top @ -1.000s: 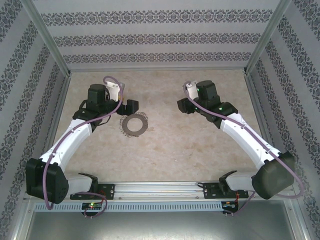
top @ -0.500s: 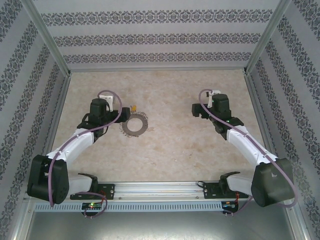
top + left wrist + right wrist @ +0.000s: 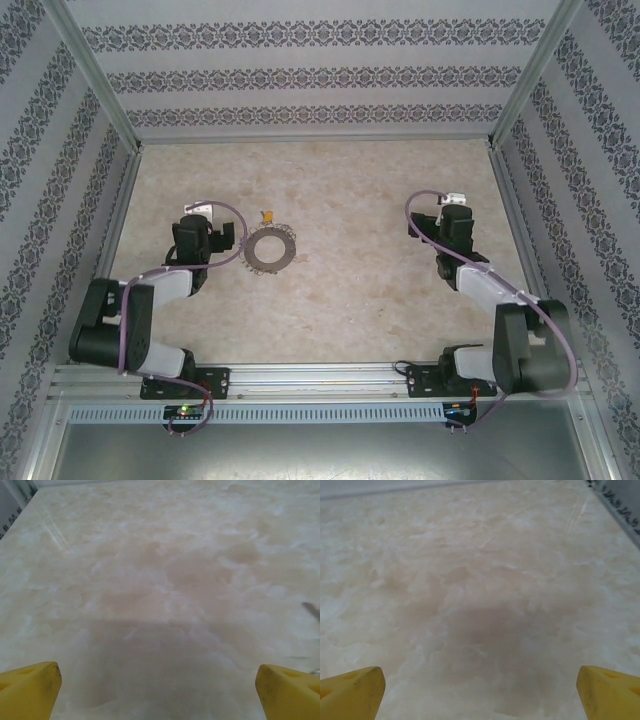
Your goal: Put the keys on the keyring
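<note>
The keyring (image 3: pixel 271 249), a grey metal ring with a jagged rim, lies flat on the table left of centre. The key (image 3: pixel 267 215), tiny with a yellow-orange head, lies just beyond the ring and apart from it. My left gripper (image 3: pixel 214 233) sits to the left of the ring, drawn back on its folded arm. In the left wrist view it (image 3: pixel 160 695) is open, its yellow fingertips (image 3: pixel 28 690) wide apart over bare table. My right gripper (image 3: pixel 453 224) is far to the right, and in the right wrist view it (image 3: pixel 480 695) is open and holds nothing.
The marbled beige table (image 3: pixel 370 290) is boxed in by patterned walls on three sides, with metal posts at the back corners. A thin grey sliver (image 3: pixel 312 611) shows at the right edge of the left wrist view. The right wall's rail (image 3: pixel 620 510) runs close by.
Both arms have folded back toward their bases. The left gripper drew away from the keyring, uncovering the key. The right gripper moved right, toward the wall.
</note>
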Controlling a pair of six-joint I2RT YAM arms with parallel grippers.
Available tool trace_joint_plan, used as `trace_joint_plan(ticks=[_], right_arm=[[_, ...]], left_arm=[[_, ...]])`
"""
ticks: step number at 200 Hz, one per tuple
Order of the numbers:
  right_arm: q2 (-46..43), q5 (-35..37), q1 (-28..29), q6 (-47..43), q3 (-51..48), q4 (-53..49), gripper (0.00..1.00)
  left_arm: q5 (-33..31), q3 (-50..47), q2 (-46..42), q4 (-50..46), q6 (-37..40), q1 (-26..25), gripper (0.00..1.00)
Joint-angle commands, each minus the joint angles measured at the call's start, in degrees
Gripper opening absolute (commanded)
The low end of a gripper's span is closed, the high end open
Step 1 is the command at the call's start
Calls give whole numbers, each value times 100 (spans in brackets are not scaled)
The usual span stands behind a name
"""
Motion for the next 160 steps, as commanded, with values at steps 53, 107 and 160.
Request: trace_joint_plan(ticks=[53, 107, 160], right_arm=[[778, -257, -106, -668, -247, 1858, 98], [1238, -328, -161, -615, -1059, 3909, 98], [1121, -351, -197, -590, -903, 3382, 98]], left_arm=[[556, -166, 440, 1375, 125, 325, 100], [1120, -486, 608, 2006, 104, 506, 100], [1096, -521, 655, 2147, 124, 509, 100]])
